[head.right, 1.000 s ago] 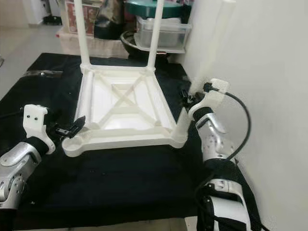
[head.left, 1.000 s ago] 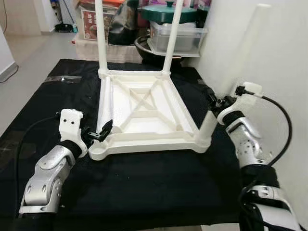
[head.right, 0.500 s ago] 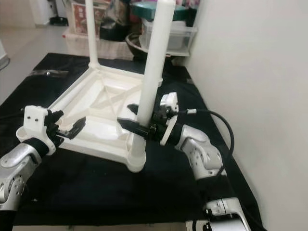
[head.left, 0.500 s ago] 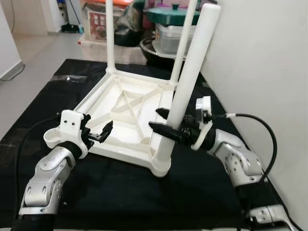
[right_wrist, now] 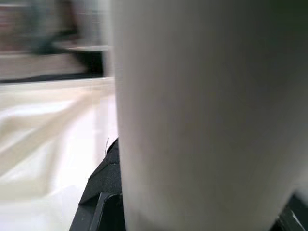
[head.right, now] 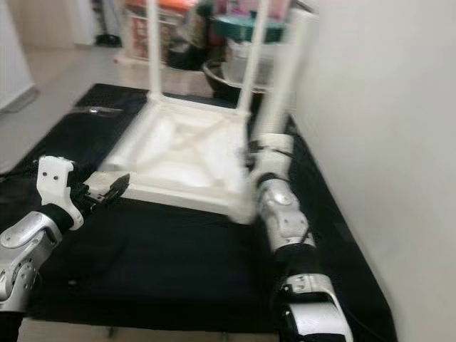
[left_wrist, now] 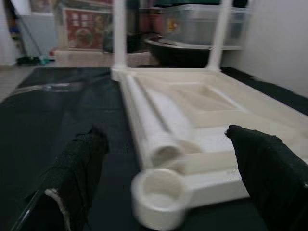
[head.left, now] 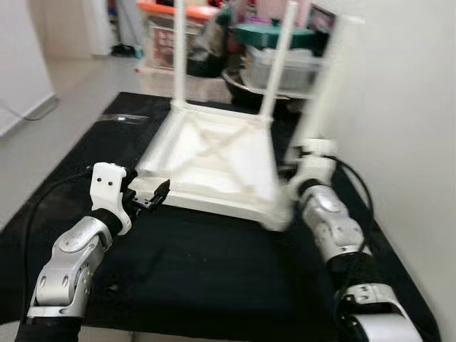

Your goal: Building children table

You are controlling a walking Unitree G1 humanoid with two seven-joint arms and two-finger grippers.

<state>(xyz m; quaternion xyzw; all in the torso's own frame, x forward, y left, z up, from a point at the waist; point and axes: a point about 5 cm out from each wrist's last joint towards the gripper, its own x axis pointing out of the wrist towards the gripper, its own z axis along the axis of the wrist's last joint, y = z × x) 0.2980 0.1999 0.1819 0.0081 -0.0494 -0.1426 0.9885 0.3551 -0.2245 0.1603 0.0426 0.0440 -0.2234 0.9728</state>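
White upturned table [head.left: 214, 160]: right gripper [head.left: 303, 153] jaws pinch its leg [head.left: 324, 92]; left gripper [head.left: 146, 196] jaws spread near socket [left_wrist: 156, 195]

We see a black mat [head.left: 192, 263] that covers the table in front of us. Beyond it the floor [head.left: 78, 85] is light and bare on the left side. On the right a white wall [head.left: 406, 107] stands close along the mat's edge. Behind the mat there is a pile of household things: a clear plastic box [head.left: 281, 68] with a green lid [head.left: 274, 32] above it, a dark round bowl [head.left: 239, 75] just beside the box, and a red printed carton [head.left: 162, 50] more to the left. A strip of clear tape [head.left: 117, 119] lies on the mat near its far left corner. The picture is blurred, so we cannot tell finer details.
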